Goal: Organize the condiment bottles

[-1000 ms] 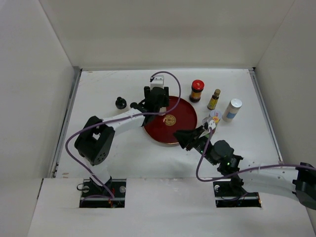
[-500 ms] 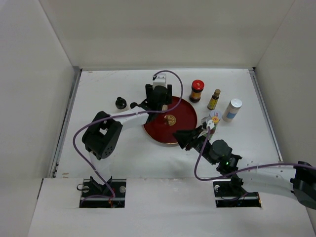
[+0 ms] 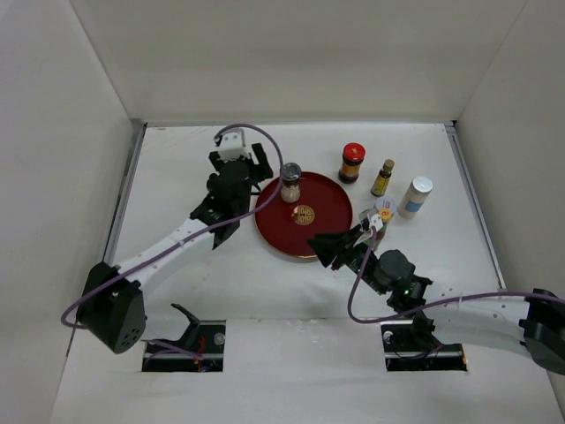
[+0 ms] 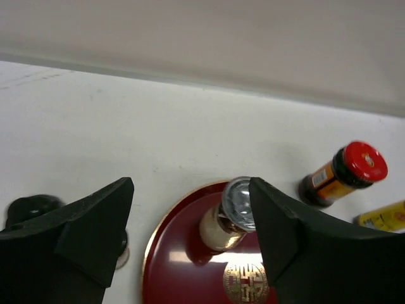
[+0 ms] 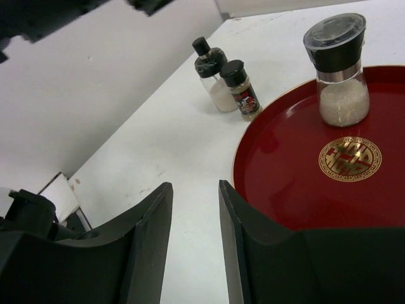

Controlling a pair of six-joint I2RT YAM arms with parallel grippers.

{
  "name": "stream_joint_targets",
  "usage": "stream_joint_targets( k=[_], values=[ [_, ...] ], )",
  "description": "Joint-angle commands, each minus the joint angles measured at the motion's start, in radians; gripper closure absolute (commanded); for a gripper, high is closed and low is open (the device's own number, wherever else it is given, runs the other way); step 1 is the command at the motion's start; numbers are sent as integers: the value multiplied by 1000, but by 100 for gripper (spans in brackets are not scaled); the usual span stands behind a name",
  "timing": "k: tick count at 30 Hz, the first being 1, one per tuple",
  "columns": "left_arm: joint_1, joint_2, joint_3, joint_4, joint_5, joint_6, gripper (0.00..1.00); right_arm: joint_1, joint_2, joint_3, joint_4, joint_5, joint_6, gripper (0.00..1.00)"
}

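A silver-capped shaker (image 3: 290,183) stands upright on the back part of the round red tray (image 3: 325,228); it also shows in the left wrist view (image 4: 231,212) and in the right wrist view (image 5: 338,69). My left gripper (image 3: 258,181) is open and empty, just left of the shaker and apart from it. My right gripper (image 3: 322,245) is open and empty at the tray's near edge. A red-lidded dark jar (image 3: 352,162), a yellow-capped bottle (image 3: 382,177) and a white bottle (image 3: 416,196) stand behind and right of the tray. Two dark-capped bottles (image 5: 212,75) (image 5: 242,88) stand left of the tray.
A small pale-capped bottle (image 3: 384,209) stands right of the tray, close to my right arm. White walls close in the table at the back and both sides. The left arm's purple cable (image 3: 265,132) loops above the tray's left side.
My left gripper has let go of the shaker, leaving it upright on the tray, and drawn back to the left; the left arm swung outward. The right arm has not moved.
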Motion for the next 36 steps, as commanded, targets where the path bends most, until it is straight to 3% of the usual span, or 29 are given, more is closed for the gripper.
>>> stream_joint_targets(
  k=[1,10,29,36],
  values=[
    [53,-75,-89,-87,-33,-71,31,-9,-5,6,46,-19,16,58],
    [96,-25,-151,-158,5,-89,41,-15,30,12,51,-30,24,55],
    [176,240,-48,-16,54,-66,44,-44,58,9,65,-67,38,51],
    [169,224,-50,-19,39,-59,69,-49,64,11,68,-73,39,52]
  ],
)
